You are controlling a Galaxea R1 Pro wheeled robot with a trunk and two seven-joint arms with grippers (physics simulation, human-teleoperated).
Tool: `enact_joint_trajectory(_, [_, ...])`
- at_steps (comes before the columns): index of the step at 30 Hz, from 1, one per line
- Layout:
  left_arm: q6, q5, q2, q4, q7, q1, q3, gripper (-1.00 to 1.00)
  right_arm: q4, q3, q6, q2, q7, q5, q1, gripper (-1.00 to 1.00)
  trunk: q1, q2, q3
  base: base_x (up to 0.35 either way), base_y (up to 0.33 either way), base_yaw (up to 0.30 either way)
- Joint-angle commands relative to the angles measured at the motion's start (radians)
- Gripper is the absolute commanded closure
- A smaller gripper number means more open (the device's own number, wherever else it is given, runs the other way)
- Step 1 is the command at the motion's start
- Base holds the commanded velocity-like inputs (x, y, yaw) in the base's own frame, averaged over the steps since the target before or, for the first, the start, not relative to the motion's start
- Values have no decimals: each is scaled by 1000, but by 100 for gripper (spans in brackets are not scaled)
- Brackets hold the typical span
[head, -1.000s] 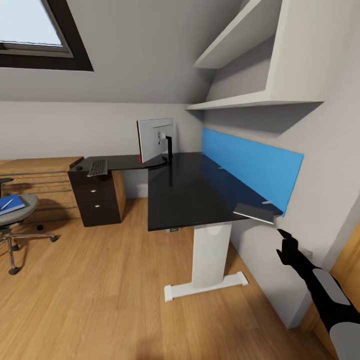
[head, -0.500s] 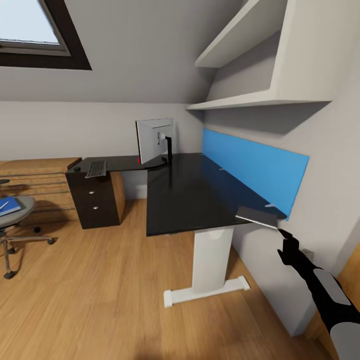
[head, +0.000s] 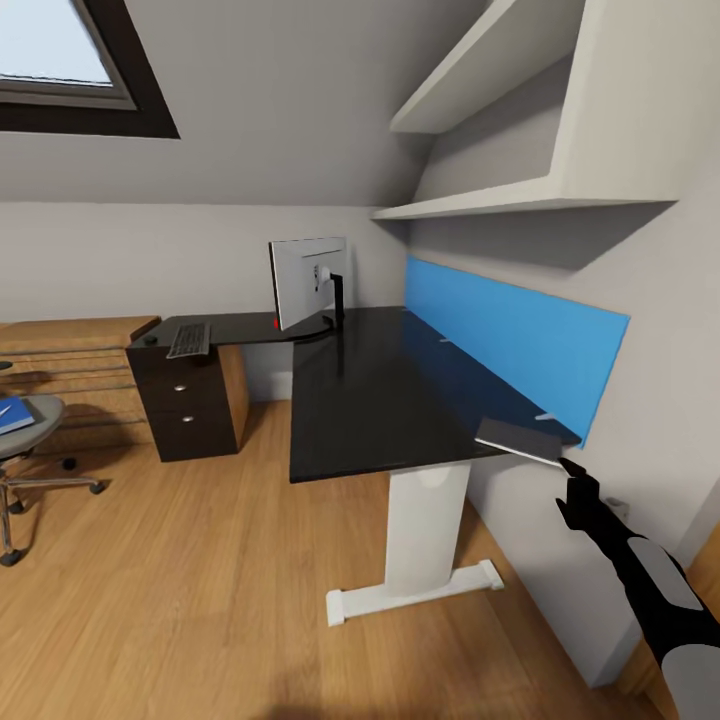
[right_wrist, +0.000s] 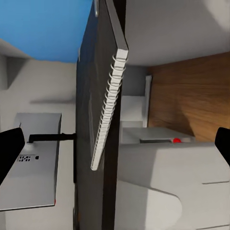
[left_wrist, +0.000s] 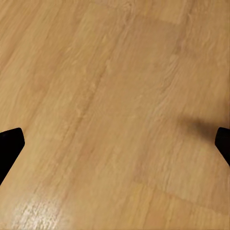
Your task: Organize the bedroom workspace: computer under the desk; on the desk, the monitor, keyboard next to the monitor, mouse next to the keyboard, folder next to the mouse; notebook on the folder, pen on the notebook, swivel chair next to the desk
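The desk (head: 380,390) has a glossy black top and a blue back panel. At its far corner stands the monitor (head: 310,283), with the keyboard (head: 188,340) and the small mouse (head: 151,340) on the left wing. The dark notebook (head: 522,440) lies on the near right corner, overhanging the edge; its spiral (right_wrist: 109,108) faces my right gripper (head: 578,495), which hangs open just below and in front of it. Under the desk sits the pale computer (right_wrist: 160,135) with a red light. The swivel chair (head: 28,440) at far left carries the blue folder (head: 10,413). The pen is on the folder. My left gripper (left_wrist: 115,146) is open over bare floor.
A dark drawer unit (head: 190,400) stands under the desk's left wing, with a light oak chest (head: 70,345) behind it. The white desk leg (head: 420,530) and its foot rest on the wooden floor. Wall shelves (head: 500,200) jut out above the desk. Open floor lies between chair and desk.
The whole view has shifted as the robot moves toward the desk, so the chair slides to the picture's left edge. The notebook's corner now sits closer to my right gripper.
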State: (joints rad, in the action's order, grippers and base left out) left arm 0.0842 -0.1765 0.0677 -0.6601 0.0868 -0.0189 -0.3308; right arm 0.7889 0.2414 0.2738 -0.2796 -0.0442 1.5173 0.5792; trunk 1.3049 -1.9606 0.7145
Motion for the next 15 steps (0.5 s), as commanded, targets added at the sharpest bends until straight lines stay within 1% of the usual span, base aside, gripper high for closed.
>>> enact_joint_trajectory(1, [3, -10, 0, 0, 2, 0, 2, -100, 0, 3, 5, 0, -2, 5, 1, -100, 0, 0, 1, 23, 0, 0])
enact_joint_trajectory(6, [3, -10, 0, 0, 2, 0, 2, -100, 0, 3, 5, 0, -2, 5, 1, -100, 0, 0, 1, 23, 0, 0])
enact_joint_trajectory(8, [3, -10, 1, 0, 2, 0, 2, -100, 0, 3, 5, -1, -2, 4, 1, -100, 0, 0, 1, 123, -10, 0])
enact_joint_trajectory(11, [4, -11, 0, 2, 2, 0, 2, -100, 0, 3, 2, -1, -2, 4, 1, -100, 0, 0, 1, 224, -54, 0])
enact_joint_trajectory(15, [3, -10, 0, 4, 2, -1, 2, -100, 0, 3, -14, -1, -2, 4, 1, -100, 0, 0, 1, 67, -17, 0])
